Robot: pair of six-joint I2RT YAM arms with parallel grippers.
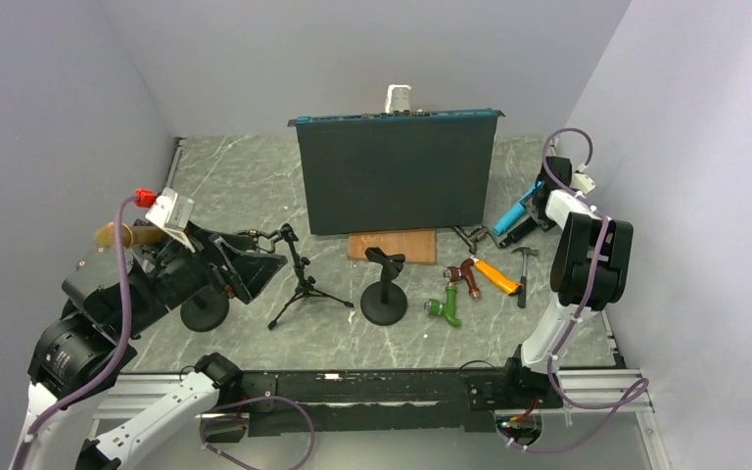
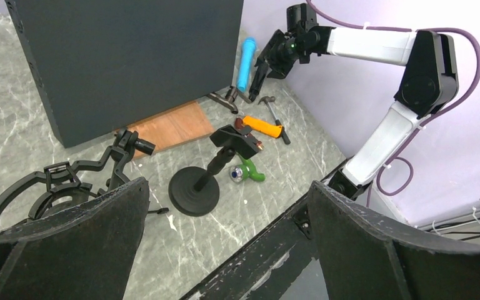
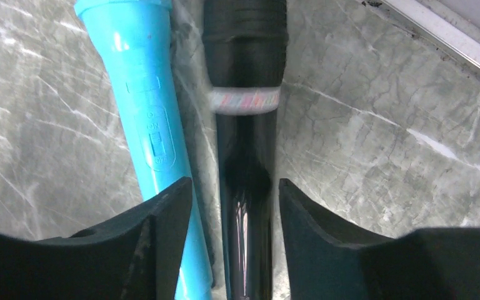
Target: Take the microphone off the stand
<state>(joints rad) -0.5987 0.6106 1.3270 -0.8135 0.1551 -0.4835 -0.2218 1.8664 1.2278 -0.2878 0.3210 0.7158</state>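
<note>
The black microphone (image 3: 245, 125) is laid beside a blue microphone (image 3: 144, 106) at upper right, well apart from the emptied stand (image 1: 384, 294), the right gripper (image 3: 234, 187) loosened astride it and the left gripper (image 2: 228, 187) spread empty, so a straight lift-away is judged due.

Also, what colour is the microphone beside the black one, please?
The microphone is light blue, clearest in the right wrist view.
</note>
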